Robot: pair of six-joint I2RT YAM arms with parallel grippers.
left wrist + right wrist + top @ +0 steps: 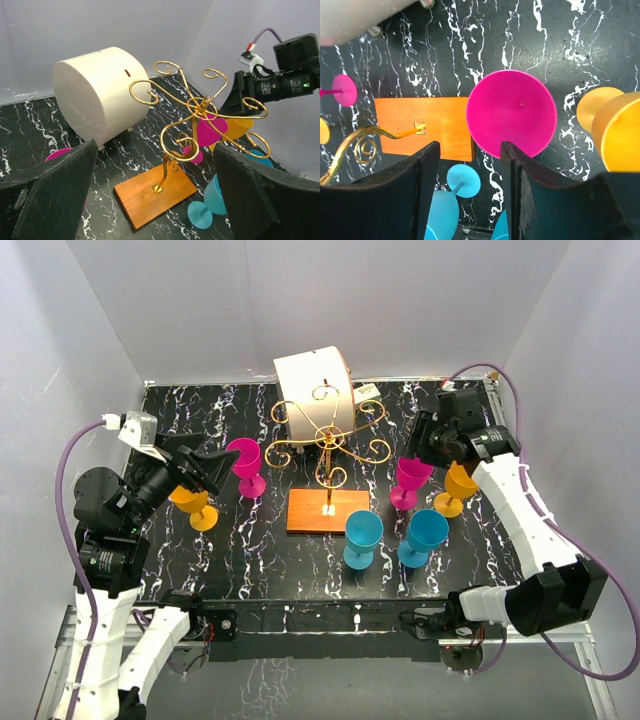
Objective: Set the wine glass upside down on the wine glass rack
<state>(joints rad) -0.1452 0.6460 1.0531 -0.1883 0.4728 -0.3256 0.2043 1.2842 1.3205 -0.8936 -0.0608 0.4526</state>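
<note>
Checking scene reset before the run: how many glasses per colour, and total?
Magenta glasses: 2
Yellow glasses: 2
Blue glasses: 2
Total: 6

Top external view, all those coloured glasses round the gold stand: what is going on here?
Two arms are set to hang a wine glass upside down on the wine glass rack, which holds nothing yet. The right gripper hovers, jaws apart, over the pink glass right of the rack, looking down into its bowl; no grip shows. The left gripper is wide open near the other pink glass. Both pink glasses stand upright on the table.
</note>
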